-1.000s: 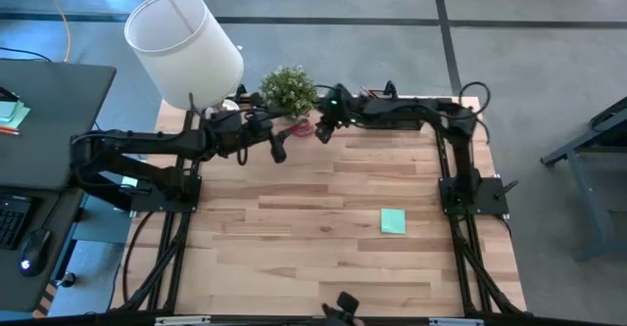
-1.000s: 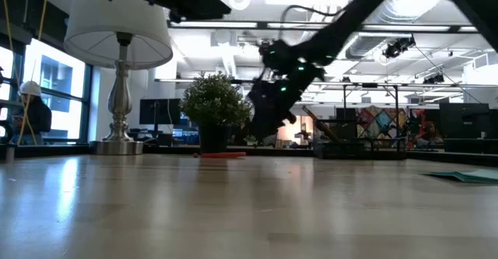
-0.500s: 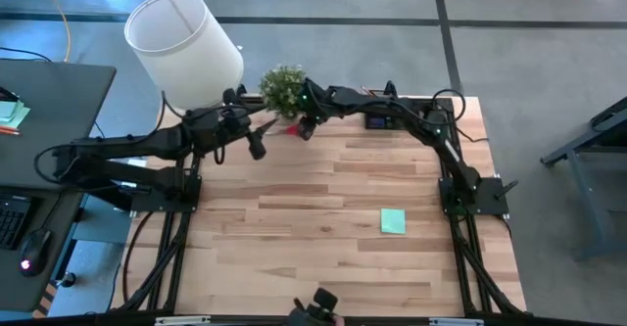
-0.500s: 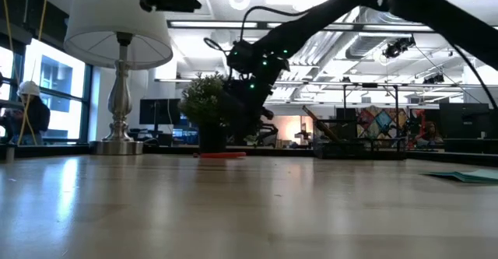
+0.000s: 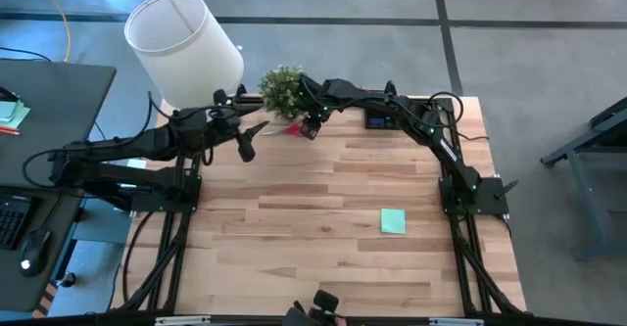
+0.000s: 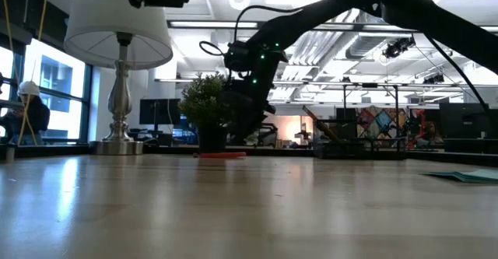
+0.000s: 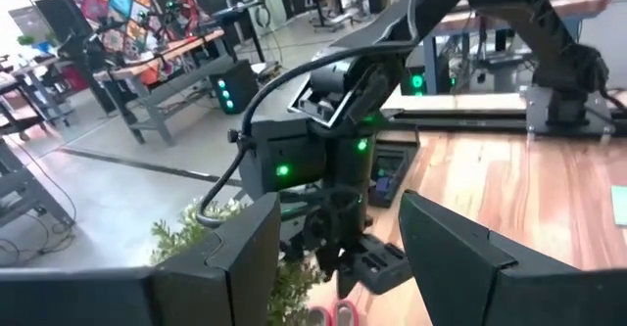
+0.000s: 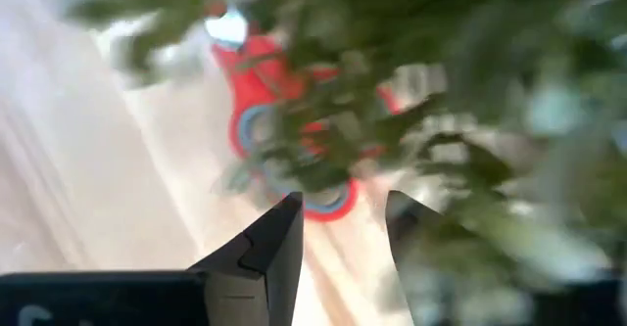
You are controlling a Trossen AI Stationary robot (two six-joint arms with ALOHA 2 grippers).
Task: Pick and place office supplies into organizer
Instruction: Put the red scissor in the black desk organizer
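Observation:
Red-handled scissors (image 5: pixel 291 128) lie flat on the table beside the small green potted plant (image 5: pixel 282 88); they also show in the right wrist view (image 8: pixel 263 106), partly behind leaves. My right gripper (image 5: pixel 312 126) hovers open just above the scissors, next to the plant, fingers apart (image 8: pixel 343 233). My left gripper (image 5: pixel 245 148) is open and empty (image 7: pixel 338 267) left of the scissors, facing the right gripper. The mint-green sticky-note pad (image 5: pixel 393 221) lies flat at mid-right. The black organizer (image 5: pixel 380 120) stands at the far edge. Pencils stick up from it.
A white-shaded lamp (image 5: pixel 184 47) stands at the far left corner, close to my left arm. The plant's leaves (image 8: pixel 470 81) hang close before my right gripper. Bare wood (image 5: pixel 294 228) spreads over the middle and near part of the table.
My right gripper has gone toward the table's left edge, along the far edge, and now stands next to the plant above the scissors. My left gripper has drawn back toward the table's left edge. The scissors and the pad have stayed where they were.

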